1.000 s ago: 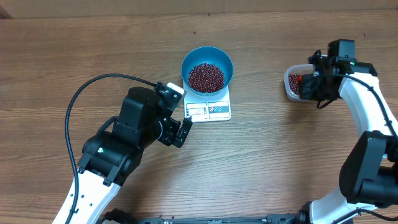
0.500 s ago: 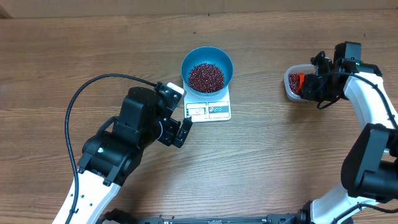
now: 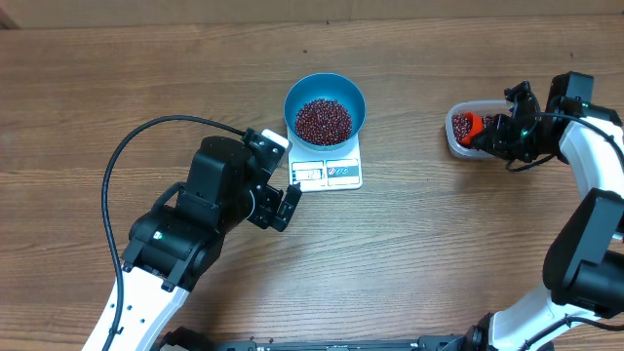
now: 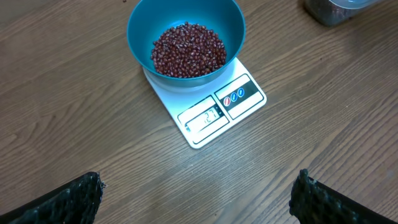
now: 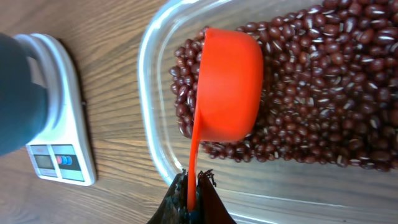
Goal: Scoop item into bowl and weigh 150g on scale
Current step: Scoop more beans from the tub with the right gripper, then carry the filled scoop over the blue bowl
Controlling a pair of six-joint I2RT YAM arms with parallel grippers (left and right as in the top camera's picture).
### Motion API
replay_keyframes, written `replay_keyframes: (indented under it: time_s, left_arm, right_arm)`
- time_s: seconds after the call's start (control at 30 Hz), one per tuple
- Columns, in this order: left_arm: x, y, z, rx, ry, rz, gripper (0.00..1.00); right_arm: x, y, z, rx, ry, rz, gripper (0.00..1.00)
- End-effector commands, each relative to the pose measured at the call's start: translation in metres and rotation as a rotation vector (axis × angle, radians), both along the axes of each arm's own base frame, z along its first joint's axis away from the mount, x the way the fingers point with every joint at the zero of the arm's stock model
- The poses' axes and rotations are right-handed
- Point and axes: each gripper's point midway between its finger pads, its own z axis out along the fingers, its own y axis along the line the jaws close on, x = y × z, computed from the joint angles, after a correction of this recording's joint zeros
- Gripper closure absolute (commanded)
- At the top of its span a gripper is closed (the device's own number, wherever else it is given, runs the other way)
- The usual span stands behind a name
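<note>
Beans heaped in one bowl on one scale, left gripper wide, right gripper clamping one scoop

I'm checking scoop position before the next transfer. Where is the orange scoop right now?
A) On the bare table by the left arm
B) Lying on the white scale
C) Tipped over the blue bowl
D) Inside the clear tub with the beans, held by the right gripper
D: the right wrist view shows the orange scoop inside the clear tub over the beans, its handle pinched by the right gripper.
</note>
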Motion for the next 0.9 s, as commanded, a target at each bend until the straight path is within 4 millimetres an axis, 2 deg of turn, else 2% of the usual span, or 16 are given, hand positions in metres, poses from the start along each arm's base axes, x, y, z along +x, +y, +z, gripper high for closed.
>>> replay_keyframes:
  time_s: [0.0, 0.37, 0.67, 0.87]
  left_arm:
    - [0.000, -0.001, 0.007, -0.007, -0.023, -0.015, 0.00]
    - [0.000, -0.001, 0.007, -0.007, -0.023, -0.015, 0.00]
    - [0.000, -0.001, 0.007, -0.007, -0.023, -0.015, 0.01]
    - [0.000, -0.001, 0.007, -0.007, -0.023, -0.015, 0.01]
  right_arm:
    - [0.003, 0.005, 0.008, 0.085, -0.037, 0.008, 0.96]
    - [-0.001, -0.015, 0.012, 0.131, -0.041, -0.052, 0.96]
    - [-0.006, -0.033, 0.028, 0.259, -0.087, -0.109, 0.96]
    - [-0.013, -0.036, 0.041, 0.345, -0.139, -0.088, 0.96]
